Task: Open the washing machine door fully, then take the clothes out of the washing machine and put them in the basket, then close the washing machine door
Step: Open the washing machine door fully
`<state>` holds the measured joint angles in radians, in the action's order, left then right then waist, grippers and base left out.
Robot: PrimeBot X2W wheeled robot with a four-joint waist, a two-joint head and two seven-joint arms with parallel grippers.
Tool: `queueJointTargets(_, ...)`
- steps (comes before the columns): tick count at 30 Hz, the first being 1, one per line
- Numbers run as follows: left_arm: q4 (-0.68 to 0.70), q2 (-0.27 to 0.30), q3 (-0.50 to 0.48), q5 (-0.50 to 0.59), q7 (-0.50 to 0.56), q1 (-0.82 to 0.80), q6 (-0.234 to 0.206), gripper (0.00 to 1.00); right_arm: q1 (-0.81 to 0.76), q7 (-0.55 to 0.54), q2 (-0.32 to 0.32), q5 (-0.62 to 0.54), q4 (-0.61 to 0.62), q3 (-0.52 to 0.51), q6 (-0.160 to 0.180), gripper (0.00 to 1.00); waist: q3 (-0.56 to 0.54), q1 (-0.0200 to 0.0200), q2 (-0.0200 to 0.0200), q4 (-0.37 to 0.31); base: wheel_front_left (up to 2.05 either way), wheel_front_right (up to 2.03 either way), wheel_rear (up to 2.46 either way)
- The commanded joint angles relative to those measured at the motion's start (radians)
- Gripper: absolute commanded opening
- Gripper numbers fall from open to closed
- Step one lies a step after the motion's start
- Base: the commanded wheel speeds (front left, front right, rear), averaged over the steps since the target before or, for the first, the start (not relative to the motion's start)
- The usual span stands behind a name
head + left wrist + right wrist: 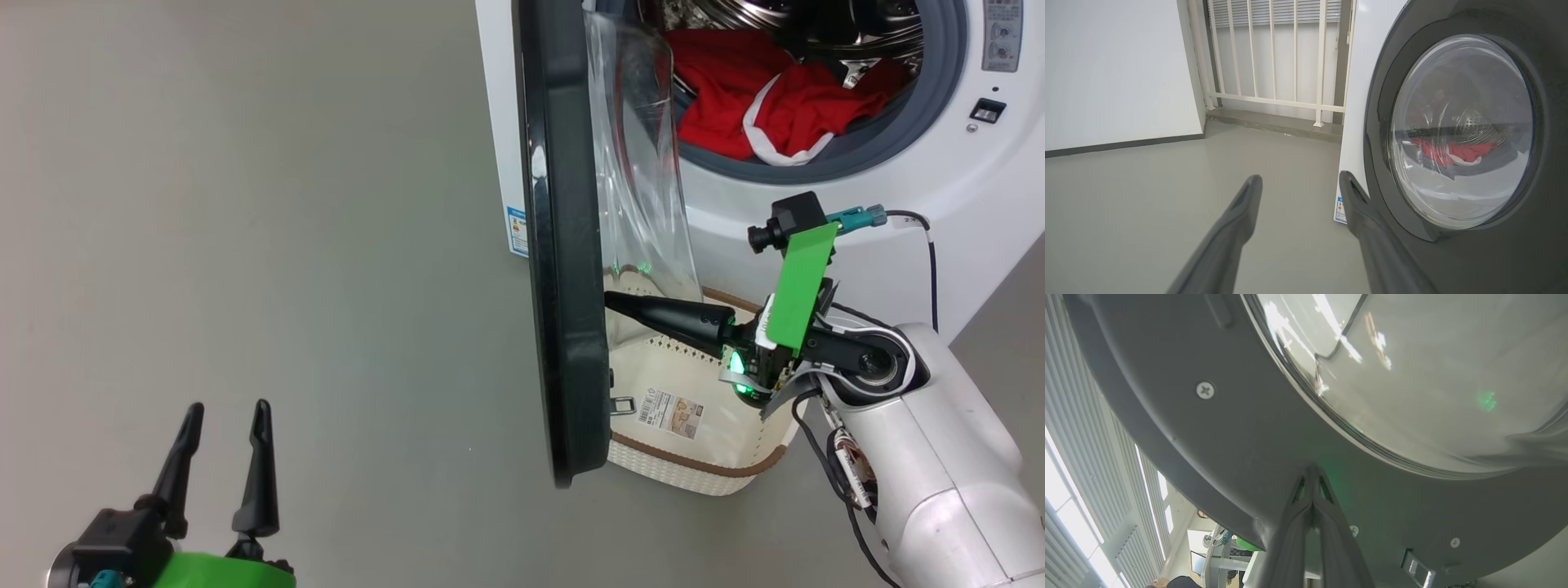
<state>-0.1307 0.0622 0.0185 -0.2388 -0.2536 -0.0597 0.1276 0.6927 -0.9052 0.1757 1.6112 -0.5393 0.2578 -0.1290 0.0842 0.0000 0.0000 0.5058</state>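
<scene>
The washing machine (898, 188) stands at the upper right with its black round door (563, 269) swung out, edge-on to the head view. Red clothes (759, 98) with a white trim band lie in the drum. The cream basket (702, 465) sits on the floor below the opening, behind the door. My right gripper (611, 300) is shut, its tips touching the door's grey inner face (1274, 457) just under the glass bowl (1433, 375). My left gripper (227, 412) stands open low at the left, empty. In the left wrist view the left gripper (1300, 179) faces the door's outer side (1461, 134).
Bare grey floor (245, 245) spreads left of the door. A white wall (1114, 73) and a railing with blinds (1274, 61) stand beyond the machine. A black cable (931, 261) hangs by the machine's front.
</scene>
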Motion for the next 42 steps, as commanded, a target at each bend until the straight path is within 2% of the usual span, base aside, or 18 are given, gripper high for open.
queueJointTargets(1, 0.018, 0.021, -0.034, 0.006, -0.008, -0.016, 0.003, 1.0, 0.011, 0.002, -0.02, -0.005, 0.029, 0.003, -0.002, 0.0, -0.002, 0.0, 0.0, -0.003, 0.0, 0.0, 0.0)
queueJointTargets(11, 0.015, 0.028, -0.035, 0.007, -0.008, -0.016, 0.003, 1.0, 0.001, 0.017, -0.026, -0.011, 0.034, -0.008, -0.002, 0.0, -0.014, 0.0, 0.0, -0.028, 0.0, 0.0, 0.0)
queueJointTargets(12, 0.016, 0.029, -0.035, 0.007, -0.008, -0.016, 0.003, 1.0, -0.001, 0.02, -0.025, -0.013, 0.036, -0.009, -0.002, 0.03, -0.016, 0.0, 0.0, -0.031, 0.0, 0.0, 0.0)
queueJointTargets(13, 0.016, 0.03, -0.034, 0.008, -0.008, -0.015, 0.003, 1.0, -0.003, 0.022, -0.025, -0.014, 0.039, -0.011, -0.002, 0.11, -0.017, 0.0, 0.0, -0.035, 0.0, 0.0, 0.0)
queueJointTargets(15, 0.016, 0.03, -0.033, 0.008, -0.008, -0.013, 0.003, 1.0, -0.009, 0.028, -0.025, -0.014, 0.046, -0.016, -0.002, 0.21, -0.021, 0.0, 0.0, -0.042, 0.0, 0.0, 0.0)
queueJointTargets(16, 0.016, 0.031, -0.034, 0.009, -0.008, -0.011, 0.003, 1.0, -0.012, 0.03, -0.024, -0.013, 0.05, -0.02, -0.002, 0.32, -0.023, 0.0, 0.0, -0.046, 0.0, 0.0, 0.0)
queueJointTargets(18, 0.018, 0.032, -0.034, 0.008, -0.008, -0.008, 0.003, 1.0, -0.018, 0.038, -0.023, -0.012, 0.059, -0.028, -0.002, 0.45, -0.027, 0.0, 0.0, -0.056, 0.0, 0.0, 0.0)
queueJointTargets(19, 0.018, 0.034, -0.034, 0.008, -0.008, -0.006, 0.003, 1.0, -0.022, 0.041, -0.023, -0.013, 0.065, -0.03, -0.002, 0.56, -0.029, 0.0, 0.0, -0.061, 0.0, 0.0, 0.0)
queueJointTargets(20, 0.019, 0.035, -0.033, 0.008, -0.008, -0.006, 0.003, 1.0, -0.027, 0.044, -0.023, -0.013, 0.072, -0.033, -0.002, 0.87, -0.03, 0.0, 0.0, -0.065, 0.0, 0.0, 0.0)
queueJointTargets(21, 0.019, 0.035, -0.033, 0.008, -0.008, -0.004, 0.003, 1.0, -0.033, 0.045, -0.022, -0.014, 0.081, -0.033, -0.002, 1.0, -0.032, 0.0, 0.0, -0.071, 0.0, 0.0, 0.0)
queueJointTargets(31, 0.019, 0.039, -0.03, 0.007, -0.008, 0.001, 0.003, 1.0, -0.103, 0.135, -0.006, -0.083, 0.235, -0.042, -0.002, 1.0, -0.045, 0.0, 0.0, -0.128, 0.0, 0.0, 0.0)
queueJointTargets(36, 0.021, 0.038, -0.031, 0.005, -0.008, 0.001, 0.003, 1.0, -0.15, 0.298, 0.038, -0.228, 0.38, -0.012, -0.002, 1.0, -0.047, 0.0, 0.0, -0.156, 0.0, 0.0, 0.0)
queueJointTargets(42, 0.021, 0.036, -0.035, 0.007, -0.008, 0.004, 0.003, 1.0, -0.214, 0.512, 0.09, -0.351, 0.476, 0.068, -0.002, 1.0, -0.054, 0.0, 0.0, -0.185, 0.0, 0.0, 0.0)
